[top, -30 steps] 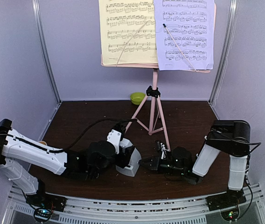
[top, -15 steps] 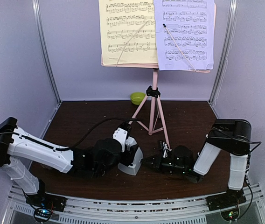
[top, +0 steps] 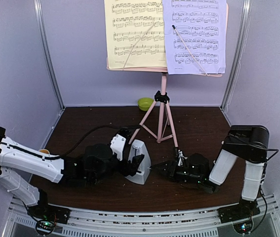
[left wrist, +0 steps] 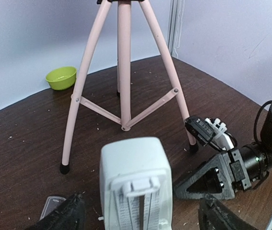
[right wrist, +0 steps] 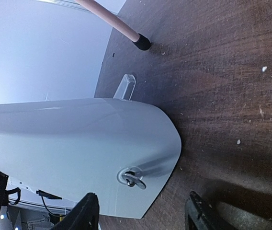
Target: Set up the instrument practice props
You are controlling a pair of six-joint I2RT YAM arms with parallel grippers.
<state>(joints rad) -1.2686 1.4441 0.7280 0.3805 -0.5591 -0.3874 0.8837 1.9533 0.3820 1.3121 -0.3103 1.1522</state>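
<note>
Metronome [top: 139,162] | upright on table [top: 199,123] | long axis vertical | apex up

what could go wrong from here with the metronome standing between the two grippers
1. The metronome stands upright inside the open left gripper; a finger catching it on the way out could tip it over.
2. The open right gripper sits close to the metronome's side and to a foot of the music stand; a careless retreat might nudge either.
</note>
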